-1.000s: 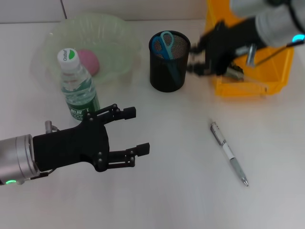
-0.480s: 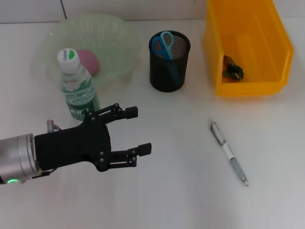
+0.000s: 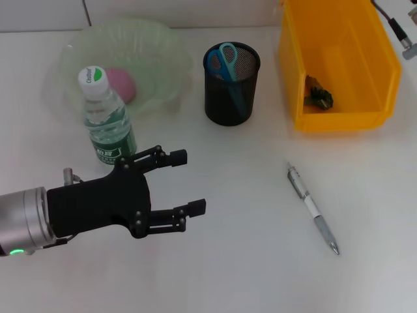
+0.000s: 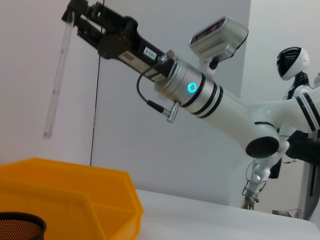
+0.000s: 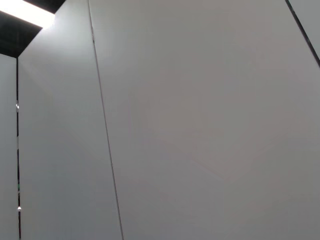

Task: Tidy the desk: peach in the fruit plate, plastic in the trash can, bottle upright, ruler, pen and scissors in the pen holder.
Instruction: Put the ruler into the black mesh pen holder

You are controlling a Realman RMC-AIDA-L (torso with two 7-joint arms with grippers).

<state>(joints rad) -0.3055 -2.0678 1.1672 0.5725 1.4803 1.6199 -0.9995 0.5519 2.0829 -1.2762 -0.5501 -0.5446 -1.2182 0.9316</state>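
Your left claw (image 3: pixel 186 184) hovers low over the white surface (image 3: pixel 234 261) near its left front, fingers spread wide apart and holding nothing; it sits just in front of the water bottle (image 3: pixel 104 117), which stands upright with its green-and-white cap on top; whether the claw touches the bottle is not clear from the head view.

Behind the bottle sits the pale green fruit plate (image 3: pixel 156 49), and the pink peach (image 3: pixel 120 83) lies inside it, partly hidden by the bottle's neck.

The black mesh pen holder (image 3: pixel 231 85) stands at the middle rear of the surface; the blue-handled scissors (image 3: pixel 225 59) stand in it, handles up.

To its right is the yellow bin (image 3: pixel 339 65), with a small dark crumpled scrap (image 3: pixel 318 96) lying against its front wall.

The pen (image 3: pixel 313 208) lies alone on the surface at the right, well apart from the holder, angled with its tip toward the front.

Your right claw (image 4: pixel 82 17) is raised high above the bin, seen only from the left wrist view; it is clamped on the top end of a clear ruler (image 4: pixel 57 80), which hangs straight down.
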